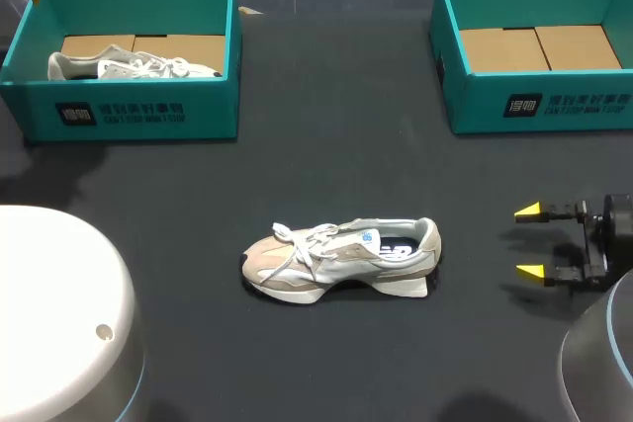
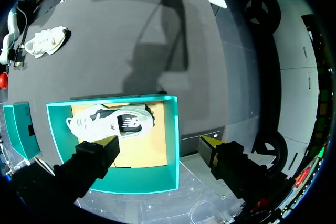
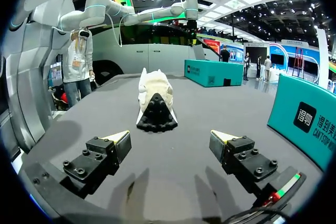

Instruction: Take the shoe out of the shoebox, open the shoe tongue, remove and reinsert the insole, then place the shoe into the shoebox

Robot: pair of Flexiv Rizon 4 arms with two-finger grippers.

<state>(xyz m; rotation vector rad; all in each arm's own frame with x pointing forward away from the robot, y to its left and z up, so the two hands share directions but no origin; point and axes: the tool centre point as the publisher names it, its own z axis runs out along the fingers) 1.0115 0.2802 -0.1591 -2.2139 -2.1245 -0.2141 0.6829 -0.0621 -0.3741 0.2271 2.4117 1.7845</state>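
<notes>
- The right gripper [image 1: 529, 240] is gaping wide and empty, reaching in low and level, pointing at the heel of the shoe [image 1: 336, 259] sitting mid-counter [image 1: 326, 165].
- Advancing low, it is risking shoving the shoe away.
- The left gripper [image 2: 160, 142] is hovering open and empty, pointing down over the left shoebox [image 2: 173, 129].
</notes>
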